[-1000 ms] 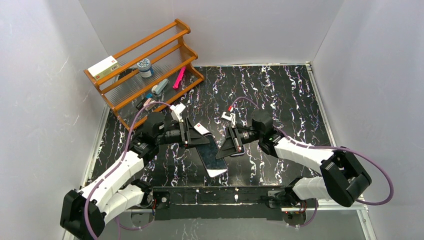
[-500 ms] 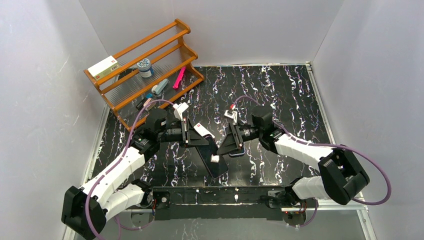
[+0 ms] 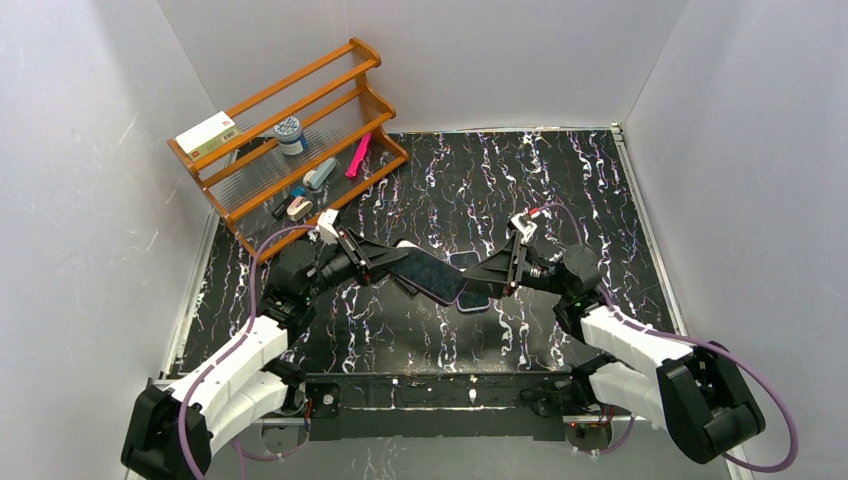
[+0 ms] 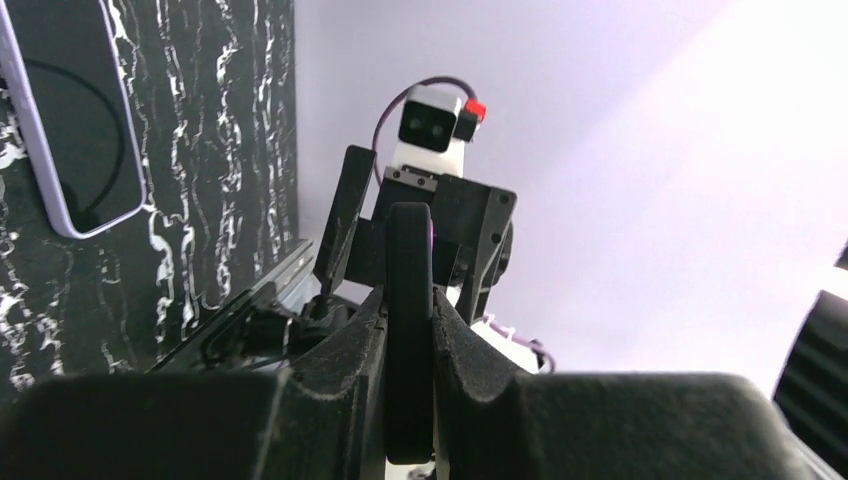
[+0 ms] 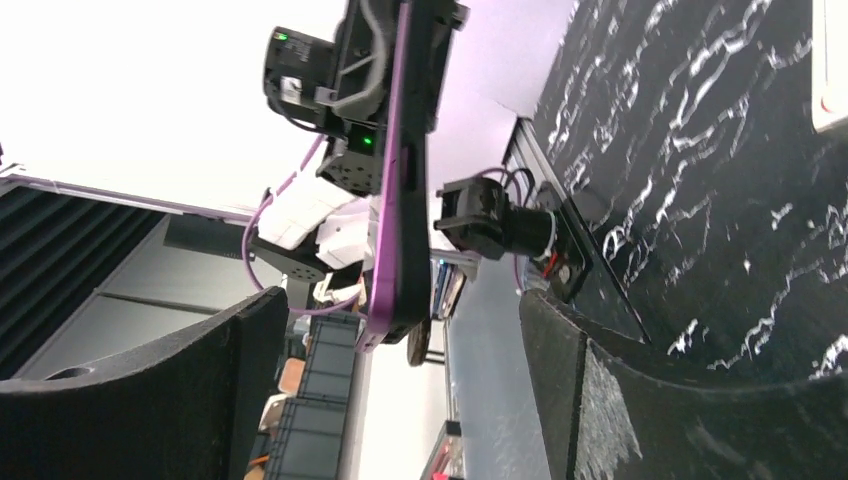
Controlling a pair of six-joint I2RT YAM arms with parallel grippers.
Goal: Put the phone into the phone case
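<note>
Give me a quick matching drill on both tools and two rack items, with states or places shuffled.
Things:
1. left tool
2. right tool
3. white box
4. pink item

States or places:
A. open
B. top shelf of the rack
C. shut on a thin dark slab
D. low on the rack

Pairs: 1-C, 2-A, 3-B, 4-D

Robot lab, a closed test cell. Plain white walls (image 3: 90, 200) box in three sides of a black marbled table (image 3: 570, 190). Left arm (image 3: 235, 350) and right arm (image 3: 625, 340), both white, are bolted to a metal rail (image 3: 430, 392) at the near edge, with purple cables (image 3: 793, 425) trailing. A wooden rack (image 3: 378, 98) of small props stands in the corner. The right wrist view shows what look like stacked crates (image 5: 330, 370) beyond the table.
</note>
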